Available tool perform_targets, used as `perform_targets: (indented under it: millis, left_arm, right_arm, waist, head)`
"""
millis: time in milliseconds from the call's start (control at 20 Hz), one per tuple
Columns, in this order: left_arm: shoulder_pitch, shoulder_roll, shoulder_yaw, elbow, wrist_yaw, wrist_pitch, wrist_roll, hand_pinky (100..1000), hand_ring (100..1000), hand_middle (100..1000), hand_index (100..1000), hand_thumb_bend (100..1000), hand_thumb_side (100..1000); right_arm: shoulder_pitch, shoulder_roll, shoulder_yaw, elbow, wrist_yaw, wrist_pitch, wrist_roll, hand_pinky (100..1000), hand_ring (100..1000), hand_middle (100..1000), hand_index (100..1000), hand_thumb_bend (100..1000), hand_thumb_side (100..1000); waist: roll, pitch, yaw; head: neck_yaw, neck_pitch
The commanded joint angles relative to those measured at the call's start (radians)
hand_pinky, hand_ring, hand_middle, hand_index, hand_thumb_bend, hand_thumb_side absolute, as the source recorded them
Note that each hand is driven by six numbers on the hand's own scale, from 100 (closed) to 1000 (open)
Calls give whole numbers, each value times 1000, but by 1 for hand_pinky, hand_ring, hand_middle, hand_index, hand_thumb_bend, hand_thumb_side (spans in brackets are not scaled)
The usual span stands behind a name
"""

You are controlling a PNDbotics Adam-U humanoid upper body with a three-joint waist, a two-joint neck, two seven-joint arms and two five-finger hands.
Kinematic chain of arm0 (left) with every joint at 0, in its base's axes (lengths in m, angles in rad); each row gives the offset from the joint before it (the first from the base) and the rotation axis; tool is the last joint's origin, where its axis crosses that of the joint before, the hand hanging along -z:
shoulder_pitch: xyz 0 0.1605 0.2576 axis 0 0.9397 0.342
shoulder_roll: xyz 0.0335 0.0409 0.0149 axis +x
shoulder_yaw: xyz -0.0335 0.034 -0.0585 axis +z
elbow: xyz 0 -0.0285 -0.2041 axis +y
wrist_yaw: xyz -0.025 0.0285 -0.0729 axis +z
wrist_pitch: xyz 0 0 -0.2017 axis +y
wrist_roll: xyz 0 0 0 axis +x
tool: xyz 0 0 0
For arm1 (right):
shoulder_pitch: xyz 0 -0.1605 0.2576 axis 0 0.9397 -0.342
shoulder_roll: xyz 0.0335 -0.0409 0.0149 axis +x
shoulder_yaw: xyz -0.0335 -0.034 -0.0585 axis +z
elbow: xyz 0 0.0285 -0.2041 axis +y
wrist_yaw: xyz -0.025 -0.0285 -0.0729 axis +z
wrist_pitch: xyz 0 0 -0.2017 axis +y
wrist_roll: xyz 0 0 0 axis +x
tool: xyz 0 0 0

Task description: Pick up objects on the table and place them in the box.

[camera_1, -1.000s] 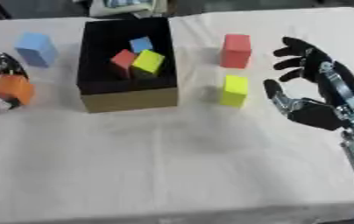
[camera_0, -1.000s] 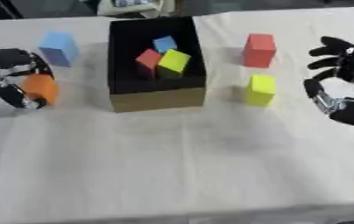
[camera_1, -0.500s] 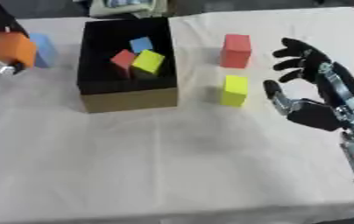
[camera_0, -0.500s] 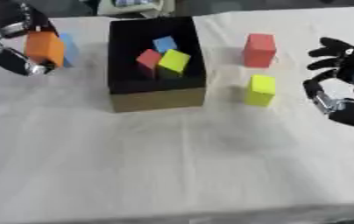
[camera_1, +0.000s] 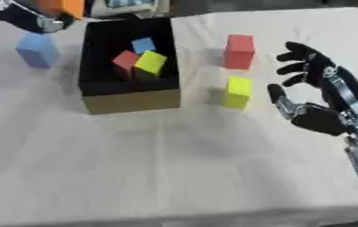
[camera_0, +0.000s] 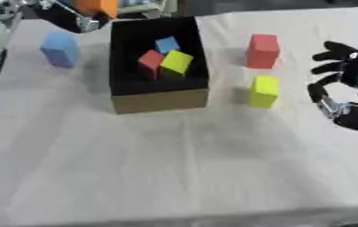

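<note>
Box [camera_0: 157, 98], black inside with tan outer walls, placed on white table [camera_0: 174, 168], left of centre toward far side. Contains three cubes: blue cube [camera_0: 166, 44] at far side, red cube [camera_0: 150, 62] and lime cube [camera_0: 177, 61] side by side, touching, nearer the middle. Orange block [camera_0: 97, 6] held above the table at far left corner of the box, partly cut off by the top edge of both views. Left hand [camera_1: 29, 18] at top left, fingers curled round the orange block; only part of the hand visible, blurred. Blue block [camera_0: 60, 49] standing on the table left of the box, apart from it, below and left of the left hand. Red block [camera_1: 239, 51] standing right of the box, level with its far half, apart from it. Yellow block [camera_1: 237, 92] standing nearer than the red block, right of the box's near corner, apart from both. Right hand [camera_1: 315, 116] at right side, raised with palm turned toward the blocks, fingers spread and slightly bent, thumb apart from fingers, holding nothing; near the yellow block, not touching. Forearm running from the right hand to lower right corner in the right eye view. Near half of the table covered only by the cloth surface.
</note>
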Motion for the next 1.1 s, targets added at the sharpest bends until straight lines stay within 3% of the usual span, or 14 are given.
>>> perform_targets:
  millis: [50,300,450,500,550,650,750,850,900,1100]
  left_arm:
    - [-37,-53,-8,66,-48,-6,33,748,579,459,641,336,250]
    - [-41,-114,-25,138,-97,-17,80,780,653,527,705,412,289]
    - [-32,-119,-37,154,-110,-30,73,832,747,691,832,603,404]
    - [-28,-116,-39,156,-111,-34,67,838,754,710,844,630,418]
    - [-24,-112,-38,157,-111,-35,64,852,774,750,869,743,480]
    - [-14,-102,-37,154,-106,-31,63,871,799,793,889,865,540]
    - [1,-82,-32,140,-91,-28,63,882,814,817,902,943,573]
    - [17,-57,-26,116,-65,-23,57,896,831,840,913,928,592]
    - [25,-41,-22,99,-49,-21,53,898,833,844,914,996,600]
    - [64,43,11,19,40,5,36,906,843,865,920,1000,625]
  right_arm:
    - [-18,-10,0,-9,-9,-3,8,654,758,801,962,238,352]
    - [-23,-5,3,-9,-12,-4,13,654,758,801,962,237,353]
    - [-24,-5,2,-9,-13,-4,13,654,758,801,962,230,355]
    - [-24,-5,2,-9,-13,-4,12,654,758,801,962,229,355]
    - [-24,-5,2,-9,-13,-4,12,654,758,801,963,226,355]
    - [-23,-5,1,-9,-13,-4,12,654,758,801,963,224,356]
    - [-22,-5,0,-8,-12,-4,11,654,758,800,962,222,356]
    - [-21,-6,-1,-8,-12,-4,10,654,758,800,963,222,354]
    - [-20,-6,-2,-7,-11,-4,9,654,758,800,963,219,357]
    - [-14,-9,-5,-5,-9,-4,8,654,758,800,963,214,358]
  waist:
    - [-6,-25,-7]
    - [-9,-19,-19]
    - [-11,-18,-18]
    - [-11,-18,-17]
    - [-11,-18,-15]
    - [-12,-18,-11]
    - [-12,-18,-7]
    - [-11,-18,-4]
    - [-11,-18,-2]
    - [-9,-20,7]
  head:
    - [12,5]
    - [20,5]
    - [20,5]
    - [19,5]
    - [18,5]
    - [17,5]
    - [14,5]
    - [10,5]
    - [8,5]
    - [0,5]
